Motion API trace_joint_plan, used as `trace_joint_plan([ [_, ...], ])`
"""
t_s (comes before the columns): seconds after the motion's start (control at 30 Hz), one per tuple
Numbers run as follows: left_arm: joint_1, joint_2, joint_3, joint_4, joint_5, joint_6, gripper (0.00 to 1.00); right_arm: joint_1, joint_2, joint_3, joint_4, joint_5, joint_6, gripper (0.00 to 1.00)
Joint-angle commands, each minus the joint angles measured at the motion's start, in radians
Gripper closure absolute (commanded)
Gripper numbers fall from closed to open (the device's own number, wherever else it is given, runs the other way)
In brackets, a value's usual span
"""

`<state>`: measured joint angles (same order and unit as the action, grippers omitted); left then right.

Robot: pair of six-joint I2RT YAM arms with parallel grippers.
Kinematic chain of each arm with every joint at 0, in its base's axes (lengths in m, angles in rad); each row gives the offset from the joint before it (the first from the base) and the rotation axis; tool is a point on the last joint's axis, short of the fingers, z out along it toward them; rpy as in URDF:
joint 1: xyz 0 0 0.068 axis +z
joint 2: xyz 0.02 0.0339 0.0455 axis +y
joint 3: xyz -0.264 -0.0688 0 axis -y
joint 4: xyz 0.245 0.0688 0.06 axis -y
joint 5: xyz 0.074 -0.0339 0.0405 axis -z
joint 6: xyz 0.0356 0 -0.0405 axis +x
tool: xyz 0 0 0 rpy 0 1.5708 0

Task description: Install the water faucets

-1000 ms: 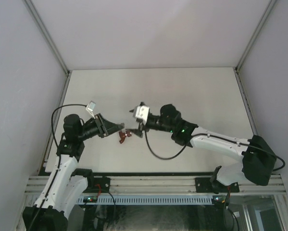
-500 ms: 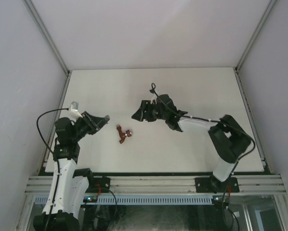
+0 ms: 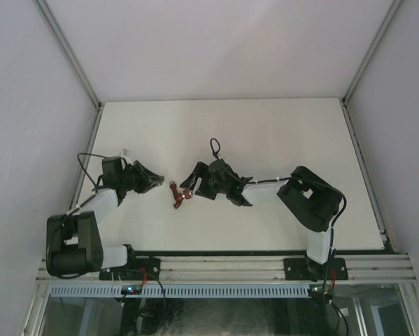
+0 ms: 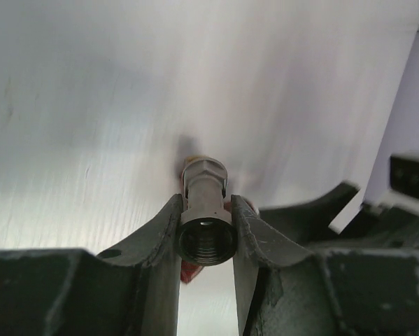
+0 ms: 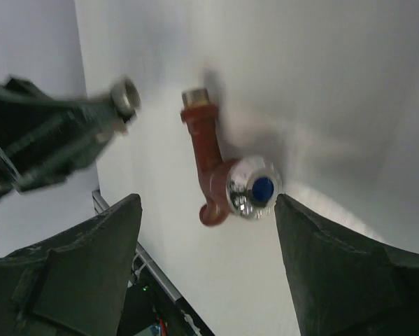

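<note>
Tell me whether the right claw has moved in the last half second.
Yes. The right claw moved leftward and toward the near edge of the table, closing on the red tap.

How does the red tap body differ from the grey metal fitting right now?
The tap body is red-brown and bent, with a blue-centred knob; the fitting is plain grey and straight. The tap body lies loose on the table; the fitting is clamped in the left gripper. Both are smaller than a gripper.
</note>
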<state>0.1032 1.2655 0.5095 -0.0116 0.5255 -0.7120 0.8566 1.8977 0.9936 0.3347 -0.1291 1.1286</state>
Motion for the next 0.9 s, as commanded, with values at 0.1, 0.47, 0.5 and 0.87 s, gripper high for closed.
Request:
trace_joint_plan([
  [0.1, -0.031, 0.209, 0.253, 0.263, 0.031, 0.034, 1.0, 0.1, -0.065, -0.09, 0.095, 0.218, 0.174, 0.22],
  [0.47, -0.085, 0.488, 0.35, 0.272, 0.122, 0.093, 1.0, 0.113, 0.026, -0.114, 0.293, 0.172, 0.314, 0.26],
  [0.5, -0.087, 0.492, 0.346, 0.272, 0.122, 0.098, 1.0, 0.112, 0.027, -0.113, 0.292, 0.177, 0.313, 0.27],
  [0.87, -0.09, 0.511, 0.333, 0.177, 0.096, 0.151, 1.0, 0.163, 0.076, -0.099, 0.271, 0.178, 0.417, 0.26],
])
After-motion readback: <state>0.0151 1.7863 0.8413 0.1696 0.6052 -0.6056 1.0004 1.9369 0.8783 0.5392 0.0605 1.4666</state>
